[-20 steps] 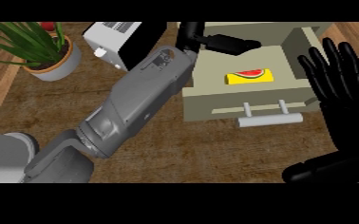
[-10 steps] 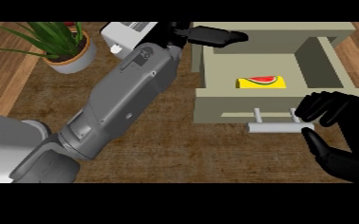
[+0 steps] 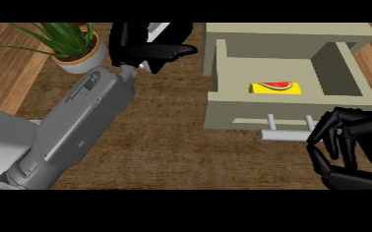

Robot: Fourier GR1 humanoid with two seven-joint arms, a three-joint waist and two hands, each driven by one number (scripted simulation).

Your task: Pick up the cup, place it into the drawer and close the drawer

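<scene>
Low risk: drawer [image 3: 283,73] is open at right w/ only a yellow cup [image 3: 276,88] inside, right robot hand [image 3: 341,142] curled by its handle [image 3: 287,134], and left robot hand [image 3: 149,49], far left, is in front of a white box, so closing now shuts the cup in.

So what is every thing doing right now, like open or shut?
Drawer: open, a yellow cup lying on its side inside.
Left hand: in front of something white, mostly hidden.
Right hand: fingers curled, at the drawer handle.
Potted plant: upright.
</scene>
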